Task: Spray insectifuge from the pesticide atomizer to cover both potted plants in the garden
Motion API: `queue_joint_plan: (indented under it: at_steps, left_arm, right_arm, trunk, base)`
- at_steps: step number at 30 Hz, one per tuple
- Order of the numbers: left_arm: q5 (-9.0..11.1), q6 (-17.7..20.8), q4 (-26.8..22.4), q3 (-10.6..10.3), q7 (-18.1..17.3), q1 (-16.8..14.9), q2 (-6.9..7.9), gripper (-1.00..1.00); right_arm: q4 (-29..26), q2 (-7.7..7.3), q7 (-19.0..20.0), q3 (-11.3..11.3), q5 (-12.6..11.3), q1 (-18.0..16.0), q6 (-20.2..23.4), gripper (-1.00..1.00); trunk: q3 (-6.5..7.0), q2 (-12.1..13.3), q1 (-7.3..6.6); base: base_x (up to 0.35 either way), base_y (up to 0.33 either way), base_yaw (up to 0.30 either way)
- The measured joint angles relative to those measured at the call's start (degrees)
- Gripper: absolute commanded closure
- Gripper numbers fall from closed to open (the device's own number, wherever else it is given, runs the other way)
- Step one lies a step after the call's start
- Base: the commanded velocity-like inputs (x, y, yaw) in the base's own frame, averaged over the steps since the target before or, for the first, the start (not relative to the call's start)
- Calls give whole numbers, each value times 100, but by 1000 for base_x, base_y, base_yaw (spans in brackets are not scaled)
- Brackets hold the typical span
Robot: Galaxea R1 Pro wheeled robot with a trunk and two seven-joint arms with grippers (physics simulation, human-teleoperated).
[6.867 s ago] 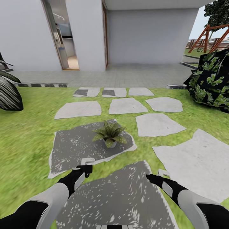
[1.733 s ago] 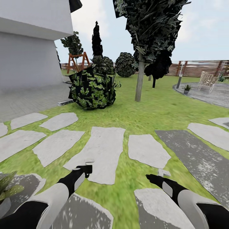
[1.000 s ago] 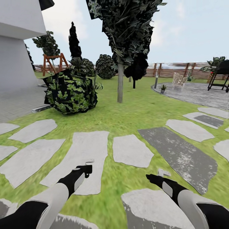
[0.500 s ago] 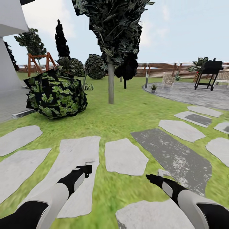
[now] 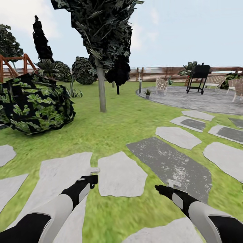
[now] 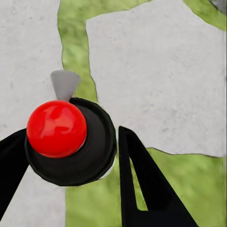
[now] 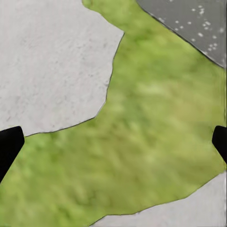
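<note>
The pesticide atomizer shows end-on in the left wrist view: a red top on a dark round body with a grey nozzle. My left gripper is shut on it, black fingers on either side. In the head view that gripper hovers low over a stone slab, the nozzle poking above it. My right gripper is open and holds nothing; its fingertips stand far apart over grass. One small potted plant sits far off at the patio's edge.
Grey stone slabs lie in the lawn ahead. A large dark-leaved bush stands at left, a tree trunk beyond. A bollard lamp, chairs and a grill stand on the round patio before the fence.
The whole view has swung to the right: the house and nearby potted plant left the picture, and the patio and grill came in. Both arms keep the same pose.
</note>
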Motion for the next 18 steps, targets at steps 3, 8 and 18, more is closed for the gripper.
queue_joint_plan:
  at_steps: [3,8,18]
  left_arm:
    - [0,0,0,0,0,0,0,100]
    - [0,0,1,0,0,0,0,100]
    - [0,1,1,0,-1,1,1,100]
  right_arm:
    - [0,0,0,0,0,2,0,-100]
    - [0,0,0,0,0,4,0,-100]
    - [1,0,-1,0,0,1,0,-100]
  trunk:
    - [0,0,0]
    - [0,0,0]
    - [0,0,0]
  base:
    - [338,0,-276]
    - [338,-24,-276]
    - [317,-147,-276]
